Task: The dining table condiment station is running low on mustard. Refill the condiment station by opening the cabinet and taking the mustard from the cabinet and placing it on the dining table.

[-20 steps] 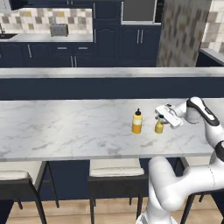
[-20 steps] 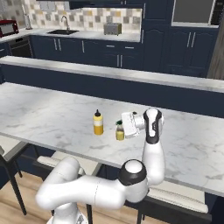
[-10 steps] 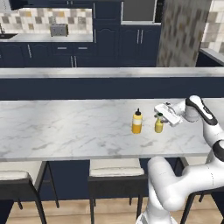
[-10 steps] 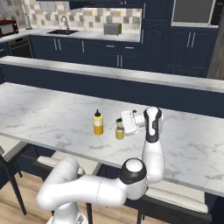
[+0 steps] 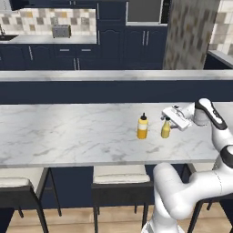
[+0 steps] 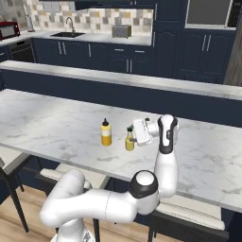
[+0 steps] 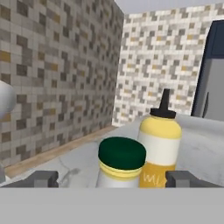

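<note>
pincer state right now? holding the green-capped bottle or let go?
Pincer: open, fingertips spread wide on either side of the green-capped bottle, which stands on the dining table; not gripping it.

in the hand view you see the green-capped bottle [image 7: 121,164] only from cap to shoulder; its body is cut off at the bottom of the picture. the taller bottle [image 7: 160,146] behind it loses its lower left part behind that cap. the two fingers [image 7: 41,179] show only as grey tips. in the left base view the hand [image 5: 176,118] hides where the fingertips stand beside the green-capped bottle [image 5: 165,129]. the counter [image 5: 68,132] runs off the left edge.
</note>
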